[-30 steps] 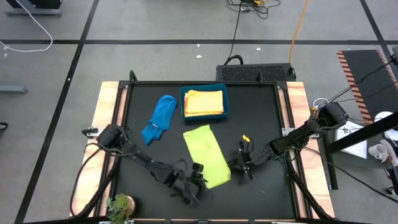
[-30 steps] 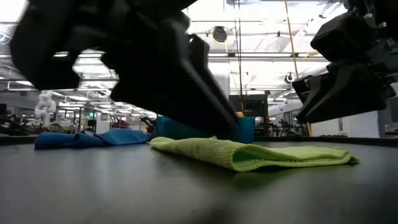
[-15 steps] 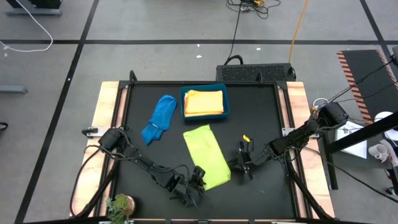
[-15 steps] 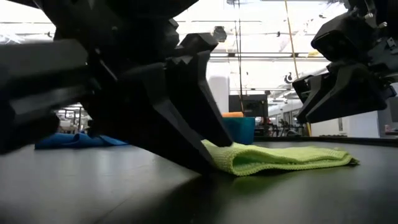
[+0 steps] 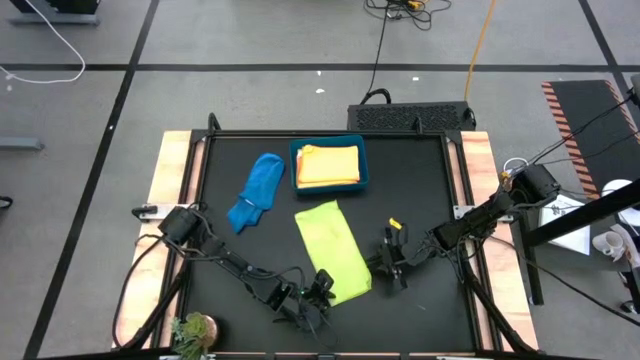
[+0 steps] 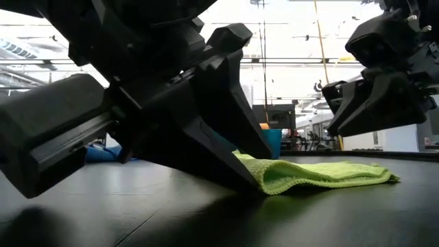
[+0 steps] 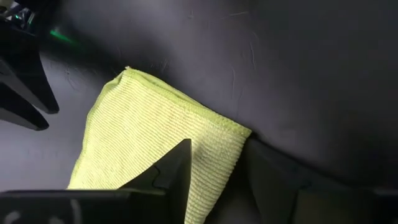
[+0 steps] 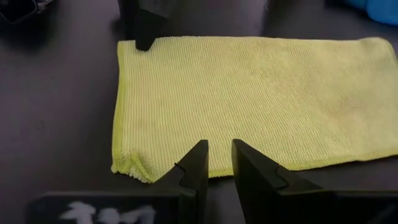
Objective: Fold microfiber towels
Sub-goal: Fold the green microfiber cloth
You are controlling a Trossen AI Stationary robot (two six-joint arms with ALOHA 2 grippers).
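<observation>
A lime green microfiber towel [image 5: 335, 250] lies folded into a long strip on the black table. My left gripper [image 5: 318, 293] is open at its near left corner, low over the table. One finger [image 7: 171, 168] is over the cloth and the other [image 7: 273, 180] over bare table beside the edge. My right gripper [image 5: 391, 262] hovers just right of the towel, clear of the table, its fingers a narrow gap apart with nothing between them [image 8: 217, 152]. A blue towel [image 5: 257, 190] lies crumpled at the far left. Yellow and orange towels [image 5: 328, 163] lie in the teal bin [image 5: 364, 165]. My left gripper straddles the lime towel's near corner [image 7: 217, 134], slanting down from the table's near left. In the low view the fingertip [image 6: 250, 182] is down at table level against the towel's near end [image 6: 274, 180]. Whether it presses on the cloth, I cannot tell.
The teal bin stands at the far middle of the table. A small potted plant [image 5: 192, 330] sits at the near left corner. A small yellow marking is on my right gripper. Bare black table shows on the far right.
My left gripper has rolled about its own axis, sunk toward the table, and shifted a little toward the lime towel's near corner. Its fingertip has gone from above the cloth to down at the towel's near end. The towel has stayed where it was.
</observation>
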